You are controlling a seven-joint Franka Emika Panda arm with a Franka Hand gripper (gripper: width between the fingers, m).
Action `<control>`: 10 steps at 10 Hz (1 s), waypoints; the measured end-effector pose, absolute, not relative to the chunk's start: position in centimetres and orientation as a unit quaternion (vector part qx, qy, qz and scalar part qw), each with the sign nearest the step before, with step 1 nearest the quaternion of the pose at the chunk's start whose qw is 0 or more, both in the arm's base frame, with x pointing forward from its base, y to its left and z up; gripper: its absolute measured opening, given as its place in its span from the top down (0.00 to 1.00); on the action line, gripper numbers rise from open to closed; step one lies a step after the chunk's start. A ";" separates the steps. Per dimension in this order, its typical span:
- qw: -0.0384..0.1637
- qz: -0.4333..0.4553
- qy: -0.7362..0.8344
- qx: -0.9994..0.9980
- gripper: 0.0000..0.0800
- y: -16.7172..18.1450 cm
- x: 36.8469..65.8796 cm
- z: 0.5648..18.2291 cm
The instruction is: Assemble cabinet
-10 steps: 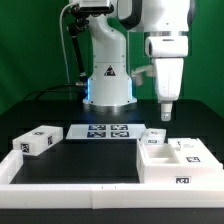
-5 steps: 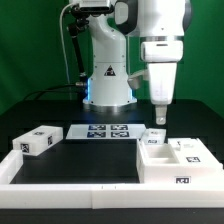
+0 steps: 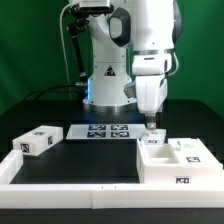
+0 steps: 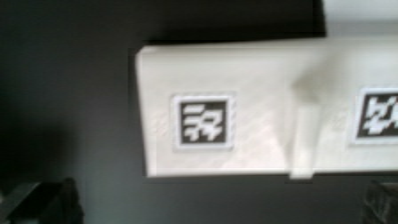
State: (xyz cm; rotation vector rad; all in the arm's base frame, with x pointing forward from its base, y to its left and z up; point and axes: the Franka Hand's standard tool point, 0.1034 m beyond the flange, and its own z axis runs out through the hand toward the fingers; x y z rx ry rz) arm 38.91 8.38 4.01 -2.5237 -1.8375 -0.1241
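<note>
The white cabinet body (image 3: 176,162), a boxy part with inner compartments and tags, sits at the front on the exterior view's right. A small white tagged block (image 3: 155,137) stands just behind its far left corner. A second white tagged block (image 3: 35,141) lies at the exterior view's left. My gripper (image 3: 152,121) hangs just above the small block without touching it. The wrist view shows a white tagged part (image 4: 205,118) with a raised ridge (image 4: 306,130) below the gripper (image 4: 214,205). The fingers sit far apart at the picture's corners, with nothing between them.
The marker board (image 3: 105,131) lies flat at the back middle of the black table. A low white rim (image 3: 70,192) runs along the table's front and sides. The robot's base (image 3: 108,80) stands behind the marker board.
My gripper has come down and moved toward the exterior view's left, from a little higher and to the right to just over the small block. The parts have not moved.
</note>
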 end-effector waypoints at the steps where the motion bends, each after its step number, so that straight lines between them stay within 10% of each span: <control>1: 0.014 -0.044 -0.586 -0.809 0.00 8.5 38.3 3.3; 5: 0.030 -0.047 -0.584 -0.810 0.13 9.2 37.2 1.6; 7: 0.031 -0.045 -0.584 -0.810 0.49 9.2 37.0 1.4; 8: 0.032 -0.045 -0.584 -0.810 0.49 9.2 36.9 1.3; 10: 0.035 -0.042 -0.584 -0.810 0.92 9.1 36.7 1.0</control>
